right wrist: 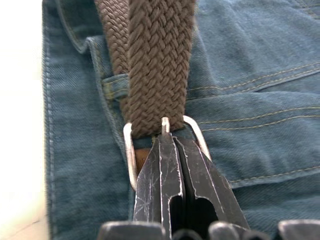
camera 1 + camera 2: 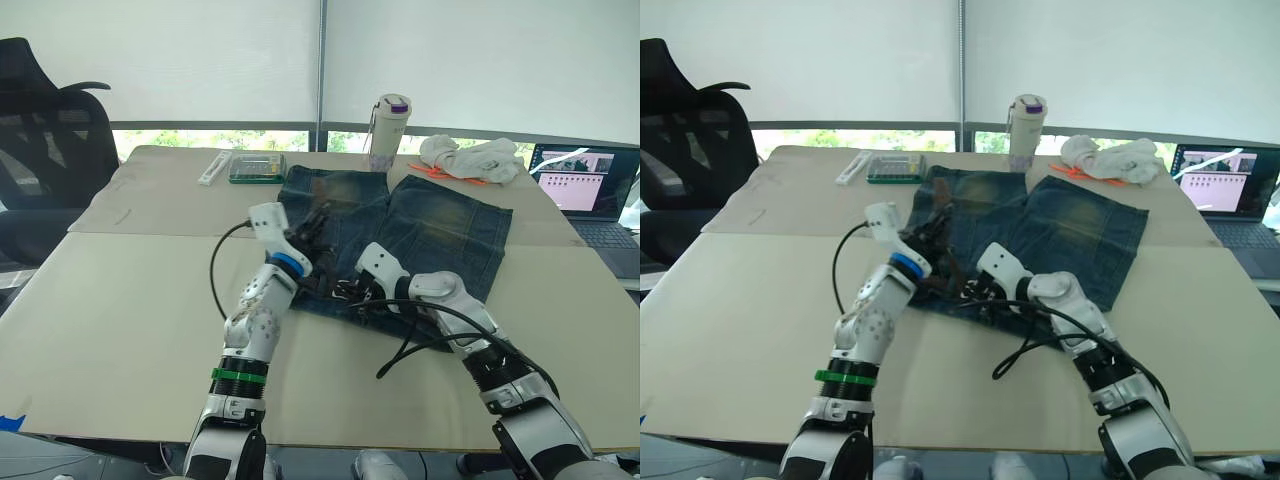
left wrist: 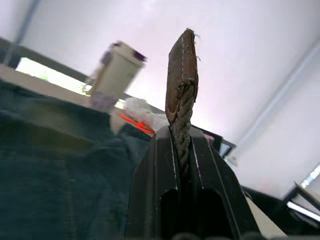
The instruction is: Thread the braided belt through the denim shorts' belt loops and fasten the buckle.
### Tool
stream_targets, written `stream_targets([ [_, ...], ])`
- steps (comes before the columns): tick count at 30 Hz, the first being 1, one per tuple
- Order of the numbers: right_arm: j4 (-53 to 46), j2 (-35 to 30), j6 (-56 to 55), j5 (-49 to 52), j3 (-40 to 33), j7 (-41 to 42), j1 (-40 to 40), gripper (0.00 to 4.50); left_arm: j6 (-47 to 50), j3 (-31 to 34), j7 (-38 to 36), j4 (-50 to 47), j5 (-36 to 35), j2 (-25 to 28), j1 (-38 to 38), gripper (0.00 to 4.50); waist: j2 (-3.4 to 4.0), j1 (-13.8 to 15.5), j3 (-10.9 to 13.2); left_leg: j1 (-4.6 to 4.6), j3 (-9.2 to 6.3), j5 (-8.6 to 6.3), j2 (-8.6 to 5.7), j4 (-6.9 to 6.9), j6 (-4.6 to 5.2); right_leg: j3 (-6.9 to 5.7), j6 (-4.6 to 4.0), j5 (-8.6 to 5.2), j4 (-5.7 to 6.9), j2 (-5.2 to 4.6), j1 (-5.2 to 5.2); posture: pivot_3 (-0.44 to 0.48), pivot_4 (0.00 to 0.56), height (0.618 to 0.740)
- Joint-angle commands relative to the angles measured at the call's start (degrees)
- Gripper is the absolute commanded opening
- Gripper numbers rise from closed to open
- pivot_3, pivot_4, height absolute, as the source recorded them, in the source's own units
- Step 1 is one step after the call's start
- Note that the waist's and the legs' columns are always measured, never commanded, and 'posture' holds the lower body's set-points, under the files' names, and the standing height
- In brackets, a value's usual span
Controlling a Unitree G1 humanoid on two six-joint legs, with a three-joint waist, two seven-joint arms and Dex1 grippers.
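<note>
Left gripper (image 3: 182, 150) clamps belt (image 1: 159, 65) tip, centre frame. Right gripper (image 1: 170, 145) closed at buckle (image 1: 131, 155) on shorts (image 2: 440, 235), lower centre.

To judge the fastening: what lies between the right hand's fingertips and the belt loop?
In the right wrist view, the buckle and the braided belt lie between the right hand and the belt loop.

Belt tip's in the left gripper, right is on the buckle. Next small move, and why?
Probably draw the dark-brown braided belt tighter with the left gripper, shut on its leather tip. The strap already passes through the pale metal buckle, where the shut right gripper sits at the prong.
</note>
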Motion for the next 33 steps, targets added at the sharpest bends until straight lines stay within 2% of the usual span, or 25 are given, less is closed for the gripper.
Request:
stream_targets([
  [1,7.16,-0.05,4.94,-4.09,4.23,-0.47,3.80,0.05,1.06,-3.46,-6.31,-5.66,-1.21,-0.31,-1.15,0.00,0.01,-0.03,0.00,0.01,0.00,0.00,0.00,0.00,0.00,0.00,0.00,0.00,0.00,0.00,0.00,0.000,0.150,0.737],
  [5,6.87,0.21,5.09,-4.11,4.11,-0.66,4.09,0.05,6.16,-6.06,-12.39,-9.08,-5.63,-1.06,1.07,0.00,0.01,-0.07,0.00,0.00,0.00,0.00,0.01,-0.01,0.00,0.01,0.06,-0.04,-0.01,0.00,0.00,0.000,0.150,0.737],
  [10,5.77,0.18,5.30,-3.82,4.11,-0.75,5.03,0.05,8.23,-5.76,-14.00,-9.71,-6.40,-1.63,1.73,0.00,-0.01,0.05,-0.03,-0.01,-0.01,0.00,0.01,-0.01,0.00,0.01,0.10,-0.06,-0.05,-0.01,0.01,0.000,0.150,0.737],
  [24,2.30,1.95,4.06,-6.62,7.13,-0.91,9.03,0.05,3.62,-1.37,-8.72,-5.09,-1.98,-4.43,0.46,0.00,-0.13,0.36,-0.47,0.01,0.00,-0.08,0.02,-0.11,0.03,0.00,0.10,-0.07,-0.19,-0.01,0.02,0.000,0.150,0.737],
  [33,2.81,3.23,3.70,-8.02,6.74,-1.53,10.36,0.05,4.60,-3.17,-12.66,-4.29,-3.26,-6.47,-1.64,0.00,-0.33,0.36,-1.21,0.29,0.03,-0.07,0.02,-0.51,0.03,0.04,0.11,-0.12,-0.43,-0.01,0.17,0.000,0.150,0.737],
])
